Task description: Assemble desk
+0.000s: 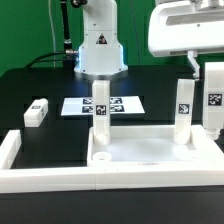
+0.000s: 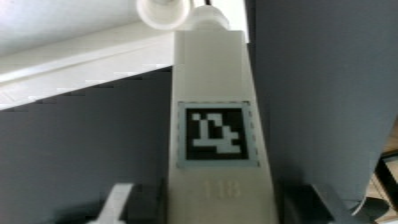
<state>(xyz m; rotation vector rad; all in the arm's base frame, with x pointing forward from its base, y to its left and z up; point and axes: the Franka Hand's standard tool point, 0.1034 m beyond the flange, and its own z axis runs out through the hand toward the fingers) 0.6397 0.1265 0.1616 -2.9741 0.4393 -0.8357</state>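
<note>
The gripper (image 1: 207, 70) is seen at the exterior view's right, closed on a short white square-section leg (image 1: 213, 95) that is held upright, its tag turned toward the camera. In the wrist view the same gripped leg (image 2: 217, 120) runs away from the gripper (image 2: 217, 208) between the two fingers (image 2: 118, 204), one at each side of it, and a black-and-white tag is carried on its facing side. A rounded white piece (image 2: 164, 12) is seen beside the leg's far end, but what it is cannot be told. The lower end of the gripped leg hangs in the air near the front corner of the tabletop (image 1: 145, 148) on the exterior view's right. The white tray-like tabletop lies on the black table (image 1: 40, 85), just behind the front border bar (image 1: 60, 181). A second upright leg (image 1: 184, 108) stands on the tabletop just beside the gripped one, and a third upright leg (image 1: 100, 110) stands at the far corner on the exterior view's left. A fourth leg (image 1: 37, 112) lies loose on the table, well apart at the exterior view's left. The marker board (image 1: 75, 104) lies flat behind the tabletop, in front of the robot base (image 1: 100, 45).
</note>
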